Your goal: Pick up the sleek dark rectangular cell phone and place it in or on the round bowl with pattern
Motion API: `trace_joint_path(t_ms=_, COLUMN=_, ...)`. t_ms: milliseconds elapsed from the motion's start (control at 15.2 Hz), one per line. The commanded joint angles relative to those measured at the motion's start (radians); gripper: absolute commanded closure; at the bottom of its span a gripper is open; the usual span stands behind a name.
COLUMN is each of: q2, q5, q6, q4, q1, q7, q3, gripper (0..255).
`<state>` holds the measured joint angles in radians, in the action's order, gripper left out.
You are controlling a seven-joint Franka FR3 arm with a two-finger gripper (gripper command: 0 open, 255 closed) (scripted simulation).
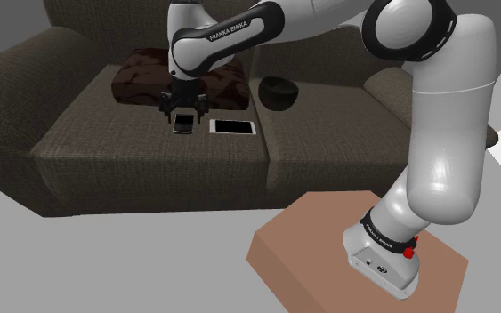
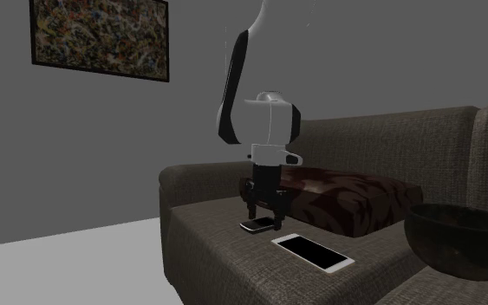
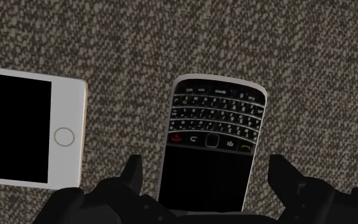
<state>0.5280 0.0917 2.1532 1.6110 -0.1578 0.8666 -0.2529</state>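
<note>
A dark cell phone (image 3: 212, 143) with a small keyboard and a silver rim lies flat on the sofa seat (image 1: 133, 147). My gripper (image 3: 208, 175) hangs just above it, open, one finger (image 3: 133, 173) on each side of the phone without touching it. From the shoulder view the gripper (image 1: 183, 114) stands over the dark phone (image 1: 183, 123), and from the second exterior view the gripper (image 2: 266, 215) hovers right above the phone (image 2: 257, 225). The dark round bowl (image 1: 278, 92) sits farther along the seat, towards the shoulder view's right; its bulk (image 2: 463, 238) looms in the second exterior view's right foreground.
A larger white-framed phone (image 1: 233, 128) with a black screen lies beside the dark one, between it and the bowl. A dark brown patterned cushion (image 1: 150, 80) rests behind the gripper against the backrest. The stand (image 1: 328, 258) is at the shoulder view's lower right.
</note>
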Motion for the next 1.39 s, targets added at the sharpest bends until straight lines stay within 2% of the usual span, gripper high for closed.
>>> trace_joint_path(t_ms=0, q2=0.0, q5=0.0, q6=0.0, q4=0.0, q1=0.0, q7=0.0, q3=0.0, gripper=0)
trace_joint_path(t_ms=132, q2=0.0, q5=0.0, q6=0.0, q4=0.0, q1=0.0, q7=0.0, q3=0.0, gripper=0)
trace_joint_path(t_ms=198, q2=0.0, q5=0.0, q6=0.0, q4=0.0, q1=0.0, q7=0.0, q3=0.0, gripper=255)
trace_joint_path(t_ms=792, q2=0.0, q5=0.0, q6=0.0, q4=0.0, q1=0.0, q7=0.0, q3=0.0, gripper=255)
trace_joint_path(t_ms=1320, q2=-0.043, q5=-0.011, q6=-0.086, q4=-0.045, q1=0.003, q7=-0.004, q3=-0.007, gripper=255)
